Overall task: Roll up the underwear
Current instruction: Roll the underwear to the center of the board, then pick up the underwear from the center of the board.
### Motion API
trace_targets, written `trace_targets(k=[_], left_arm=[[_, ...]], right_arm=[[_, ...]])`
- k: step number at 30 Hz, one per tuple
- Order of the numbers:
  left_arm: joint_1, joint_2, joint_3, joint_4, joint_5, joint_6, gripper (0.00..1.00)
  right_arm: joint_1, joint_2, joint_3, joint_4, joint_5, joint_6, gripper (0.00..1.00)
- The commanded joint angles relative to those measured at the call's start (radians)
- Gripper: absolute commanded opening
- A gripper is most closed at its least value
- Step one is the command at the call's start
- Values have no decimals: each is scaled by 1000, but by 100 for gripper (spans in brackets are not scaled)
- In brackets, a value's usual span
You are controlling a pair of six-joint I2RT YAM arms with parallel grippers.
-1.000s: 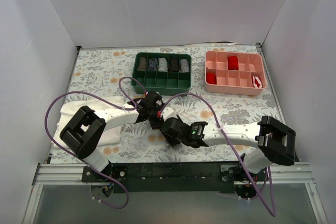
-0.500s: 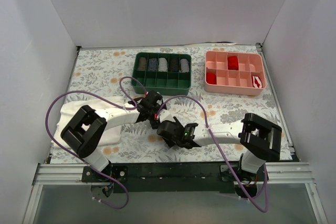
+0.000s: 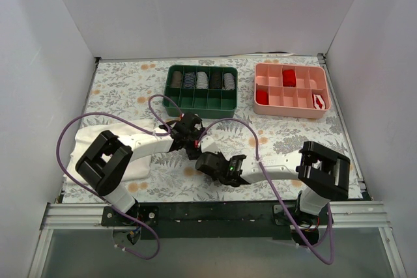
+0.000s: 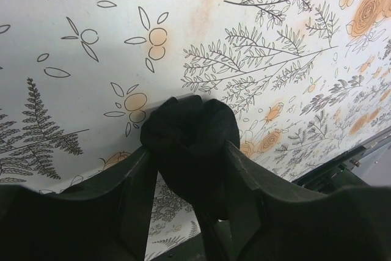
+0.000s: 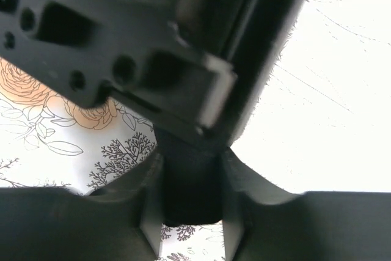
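Black underwear [image 4: 189, 129], rolled tight, sits clamped in the left claw [image 4: 188, 151] and seemingly the right claw [image 5: 190, 166]; next likely needs careful placing in the green tray [image 3: 201, 106].

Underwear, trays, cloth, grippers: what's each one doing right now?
underwear: rolled into a bundle, gripped.
left gripper: shut on the underwear.
right gripper: shut on the underwear too.
green tray: back row holds rolls, front row empty.
pink tray: few red rolls, mostly empty.
white cloth: rumpled, lying loose.

Lab test booth, white walls [image 3: 195, 11], aluminium rail [image 3: 71, 215]
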Motion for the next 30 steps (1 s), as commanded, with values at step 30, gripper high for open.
trace_targets(k=[30], left_arm=[[169, -400, 88, -315, -127, 78, 74]], right_arm=[[-421, -255, 209, -324, -259, -3, 1]])
